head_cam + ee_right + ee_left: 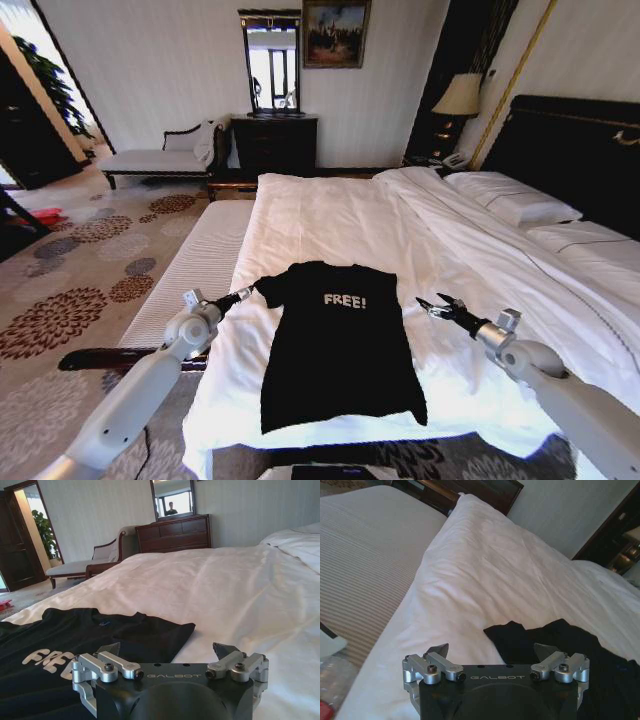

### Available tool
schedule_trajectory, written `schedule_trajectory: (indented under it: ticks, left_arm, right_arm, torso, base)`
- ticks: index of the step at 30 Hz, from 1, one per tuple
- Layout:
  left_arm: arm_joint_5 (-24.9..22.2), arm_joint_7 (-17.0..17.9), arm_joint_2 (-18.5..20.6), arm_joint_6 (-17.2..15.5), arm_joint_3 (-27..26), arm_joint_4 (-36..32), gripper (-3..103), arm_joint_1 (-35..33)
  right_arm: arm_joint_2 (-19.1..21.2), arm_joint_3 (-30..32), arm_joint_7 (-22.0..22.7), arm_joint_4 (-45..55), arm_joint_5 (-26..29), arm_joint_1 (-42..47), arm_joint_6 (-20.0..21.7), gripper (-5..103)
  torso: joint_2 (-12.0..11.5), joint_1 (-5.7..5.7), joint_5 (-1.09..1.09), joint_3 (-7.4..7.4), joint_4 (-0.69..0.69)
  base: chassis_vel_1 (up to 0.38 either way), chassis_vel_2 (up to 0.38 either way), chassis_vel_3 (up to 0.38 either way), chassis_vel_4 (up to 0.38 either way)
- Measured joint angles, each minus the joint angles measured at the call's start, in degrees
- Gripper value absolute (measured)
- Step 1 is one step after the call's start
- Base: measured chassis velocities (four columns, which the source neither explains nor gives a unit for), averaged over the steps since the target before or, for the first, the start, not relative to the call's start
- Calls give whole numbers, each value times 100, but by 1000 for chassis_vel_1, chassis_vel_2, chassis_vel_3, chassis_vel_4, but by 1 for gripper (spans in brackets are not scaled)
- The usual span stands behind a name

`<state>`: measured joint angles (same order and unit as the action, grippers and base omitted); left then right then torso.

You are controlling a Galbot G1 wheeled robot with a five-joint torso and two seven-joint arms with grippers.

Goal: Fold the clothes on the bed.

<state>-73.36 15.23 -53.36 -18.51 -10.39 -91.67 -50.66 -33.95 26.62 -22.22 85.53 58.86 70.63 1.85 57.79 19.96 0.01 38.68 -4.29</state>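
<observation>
Black fabric lies spread flat near the foot of the bed (340, 215): the T-shirt (340, 345), front up with its white "FREE!" lettering showing and both short sleeves out to the sides, is laid open on the white duvet, a layout that suits a fold starting from the sleeves; the left claw (243, 295) sits at the tip of the shirt's left sleeve, and in the left wrist view its fingers (439, 650) stand spread with the sleeve between and just ahead of them, holding nothing; the right claw (432, 305) hangs just beside the opposite sleeve, apart from the cloth, its fingers (223, 650) likewise spread wide and empty; the two arms mirror each other across the shirt, probably so that both sleeves can be pinched at once; no fold has been made yet.
</observation>
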Motion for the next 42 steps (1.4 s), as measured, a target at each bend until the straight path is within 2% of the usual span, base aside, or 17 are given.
schedule_trajectory:
  ticks: [2, 6, 27, 30, 32, 35, 38, 42]
  left_arm:
    - [12, -129, -114, 12, 41, 186, 88, 131]
    - [54, -292, -289, 36, 132, 411, 84, 337]
    - [135, -341, -836, 45, 566, 1411, 75, 971]
    - [159, -292, -880, 40, 576, 1497, 62, 994]
    - [160, -282, -883, 38, 577, 1499, 62, 994]
    - [185, -269, -891, 35, 578, 1525, 46, 998]
    - [206, -270, -905, 34, 574, 1559, 40, 1004]
    - [262, -281, -949, 27, 540, 1613, 18, 996]
  right_arm:
    - [21, -27, 34, 46, 11, -7, 12, 100]
    - [23, -106, 72, 50, 14, -35, 22, 100]
    - [-3, -96, 104, -59, 69, -19, 24, 100]
    - [-6, -96, 106, -61, 75, -24, 24, 100]
    - [-6, -94, 107, -66, 76, -26, 25, 100]
    - [-13, -80, 110, -69, 91, -27, 25, 100]
    - [-17, -80, 110, -69, 96, -26, 25, 100]
    - [-27, -80, 110, -69, 101, -23, 25, 100]
  torso:
    - [0, 0, -1, 0, -3]
    - [0, 0, -1, 0, -1]
    - [0, 0, 0, 0, -3]
    - [0, 0, 0, 0, -2]
    - [0, 0, -1, 0, -2]
    - [0, 0, 0, 0, -2]
    - [0, 0, -1, 0, -2]
    - [0, 0, -1, 0, -2]
  base:
    - [0, 0, 0, 0]
    - [0, 0, 0, 0]
    - [0, 0, 0, 0]
    - [0, 0, 0, 0]
    - [0, 0, 0, 0]
    - [0, 0, 0, 0]
    - [0, 0, 0, 0]
    - [0, 0, 0, 0]
